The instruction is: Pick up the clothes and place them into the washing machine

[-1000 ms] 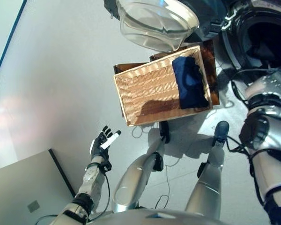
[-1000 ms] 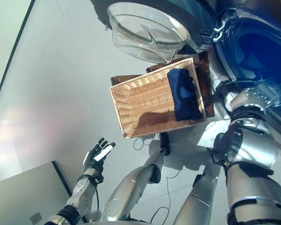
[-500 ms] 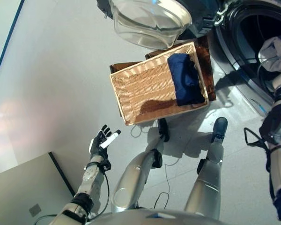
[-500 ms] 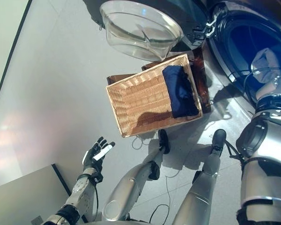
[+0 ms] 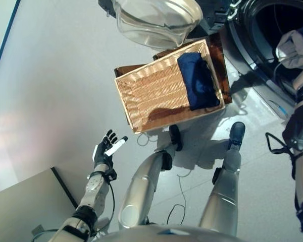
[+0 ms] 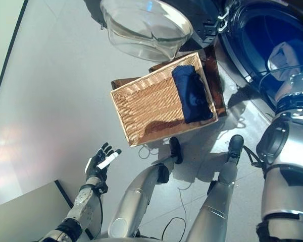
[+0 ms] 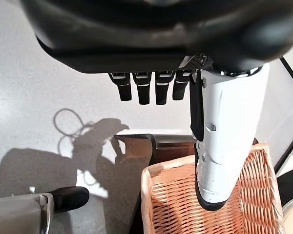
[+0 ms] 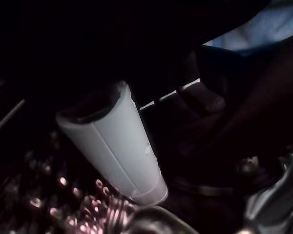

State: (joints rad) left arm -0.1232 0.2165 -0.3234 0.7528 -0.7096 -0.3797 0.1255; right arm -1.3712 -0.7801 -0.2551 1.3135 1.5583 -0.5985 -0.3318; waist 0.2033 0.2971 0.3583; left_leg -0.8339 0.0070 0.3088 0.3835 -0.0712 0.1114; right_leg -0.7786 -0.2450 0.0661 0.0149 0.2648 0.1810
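Left eye view: the wicker basket (image 5: 161,96) sits on a brown stand in front of the robot, its long axis running left-right, slightly slanted. A folded dark blue garment (image 5: 198,80) lies at the basket's right end, long axis across the basket, pointing toward the clear washer door (image 5: 156,20) at one end and back toward the robot at the other. The washing machine (image 5: 265,30) opening is just right of the basket. The right arm reaches up into that opening, w/ a pale bundle of cloth (image 5: 293,48) at its end; the right hand itself is hidden there. The left hand (image 5: 105,151) hangs well apart on the robot's left, fingers straight, holding nothing.

Right eye view: same layout. The blue garment (image 6: 191,93) lies right of the basket's middle, so it's much nearer the right arm than the left hand (image 6: 98,161). My read: the right arm is the one to go for it next, coming back leftward and down from the drum.

Left wrist view: left hand's fingers (image 7: 144,87) relaxed, white-covered thumb out, nothing gripped; the basket (image 7: 176,204) rim shows past them.

Right wrist view: very dark, inside the drum I'd guess. Only the white thumb cover of the right hand (image 8: 112,141) reads clearly; can't tell whether the fingers grip the cloth or have let it go.
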